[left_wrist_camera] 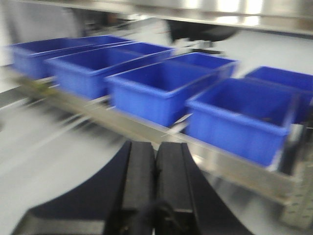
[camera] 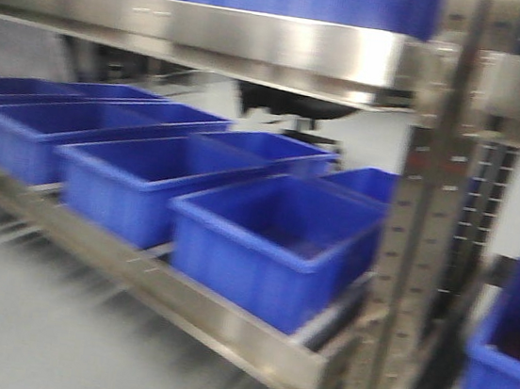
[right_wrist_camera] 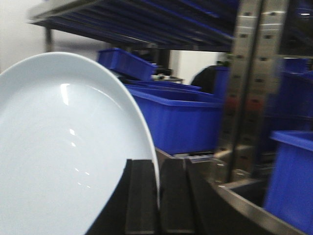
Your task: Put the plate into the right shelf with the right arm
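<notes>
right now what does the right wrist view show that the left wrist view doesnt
Only the right wrist view shows the white plate, held on edge with its rim clamped in the right gripper.

Only the left wrist view shows the left gripper, shut with nothing between its fingers, and a stretch of grey floor in front of the rack.

Both show blue plastic bins sitting on a stainless-steel shelf, and both are motion-blurred.

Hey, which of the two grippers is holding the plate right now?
The right gripper: its fingers pinch the rim of the plate, while the left gripper is closed on nothing.
</notes>
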You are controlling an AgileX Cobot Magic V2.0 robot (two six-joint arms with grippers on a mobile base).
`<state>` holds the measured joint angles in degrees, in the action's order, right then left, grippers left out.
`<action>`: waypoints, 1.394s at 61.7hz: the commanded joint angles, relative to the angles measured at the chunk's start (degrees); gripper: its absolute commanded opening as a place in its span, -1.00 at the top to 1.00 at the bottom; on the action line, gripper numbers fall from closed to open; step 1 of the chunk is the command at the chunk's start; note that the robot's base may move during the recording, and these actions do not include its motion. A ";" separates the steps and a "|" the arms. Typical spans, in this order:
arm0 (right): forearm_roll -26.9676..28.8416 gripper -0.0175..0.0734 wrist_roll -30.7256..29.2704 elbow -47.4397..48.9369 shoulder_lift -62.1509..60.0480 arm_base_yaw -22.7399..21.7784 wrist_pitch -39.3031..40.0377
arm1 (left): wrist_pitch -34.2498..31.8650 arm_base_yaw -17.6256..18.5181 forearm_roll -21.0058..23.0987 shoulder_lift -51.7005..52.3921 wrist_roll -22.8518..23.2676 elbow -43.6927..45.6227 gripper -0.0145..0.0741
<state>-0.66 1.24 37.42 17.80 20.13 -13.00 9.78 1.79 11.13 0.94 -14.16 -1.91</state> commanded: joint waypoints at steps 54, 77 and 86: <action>-0.37 0.55 -0.23 1.79 0.64 0.06 5.72 | -4.76 0.16 0.45 0.65 0.16 -0.47 0.78; -0.37 0.55 -0.23 1.79 0.64 0.06 5.72 | -4.76 0.16 0.45 0.65 0.16 -0.47 0.78; -0.37 0.55 -0.23 1.79 0.64 0.06 5.72 | -4.76 0.16 0.45 0.65 0.16 -0.47 0.78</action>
<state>-0.66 1.24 37.42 17.80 20.13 -13.00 9.78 1.79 11.13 0.94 -14.16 -1.91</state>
